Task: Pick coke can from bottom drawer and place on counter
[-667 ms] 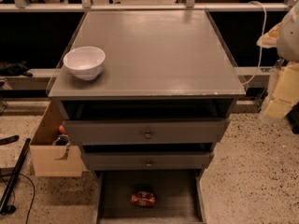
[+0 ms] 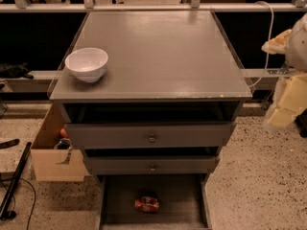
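2 drawers (image 2: 152, 136) above coke can (image 2: 147, 204); bowl (image 2: 87, 64) on counter (image 2: 163, 51); tool (image 2: 288, 104) far right

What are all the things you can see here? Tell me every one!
Counter: one, grey, top of the cabinet.
Bowl: one, white, on the counter, front left.
Knobbed drawers: two, grey, under the counter.
Bottom drawer: one, dark grey, pulled open at the bottom.
Coke can: one, red, in the bottom drawer, near the middle.
Box: one, tan cardboard, on the floor left of the cabinet.
Pole: one, black, on the floor, far left.
Floor: speckled, pale.
Arm: one, white, right edge.
Gripper: one, cream, right edge beside the counter, far from the can.
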{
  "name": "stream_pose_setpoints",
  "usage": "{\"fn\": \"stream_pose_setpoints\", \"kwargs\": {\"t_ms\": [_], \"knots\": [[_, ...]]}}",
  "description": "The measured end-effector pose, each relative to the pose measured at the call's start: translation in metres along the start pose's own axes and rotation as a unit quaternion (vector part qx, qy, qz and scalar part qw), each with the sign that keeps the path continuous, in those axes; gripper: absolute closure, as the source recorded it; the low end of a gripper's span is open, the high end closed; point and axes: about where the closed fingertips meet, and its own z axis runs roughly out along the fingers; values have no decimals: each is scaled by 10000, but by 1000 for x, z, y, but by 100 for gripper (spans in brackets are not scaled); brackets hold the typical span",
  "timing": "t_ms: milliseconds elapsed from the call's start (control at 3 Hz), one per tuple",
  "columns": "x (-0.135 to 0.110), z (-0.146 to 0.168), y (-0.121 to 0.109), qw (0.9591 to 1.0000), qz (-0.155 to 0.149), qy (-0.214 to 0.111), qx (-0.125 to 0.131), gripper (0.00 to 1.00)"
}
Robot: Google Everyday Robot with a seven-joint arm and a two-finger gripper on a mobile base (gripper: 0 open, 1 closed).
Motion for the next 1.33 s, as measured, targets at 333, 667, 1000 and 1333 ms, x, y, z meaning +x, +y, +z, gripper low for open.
{"fn": "stream_pose_setpoints", "kwargs": {"t_ms": [333, 667, 1000, 1333], "knots": [[2, 40, 29, 9967, -128, -804, -76, 0], [-15, 88, 59, 9866, -128, -1621, -150, 0], [-17, 179, 118, 9708, 140, -2312, -623, 0], [-17, 181, 119, 9709, 137, -2307, -635, 0]]}}
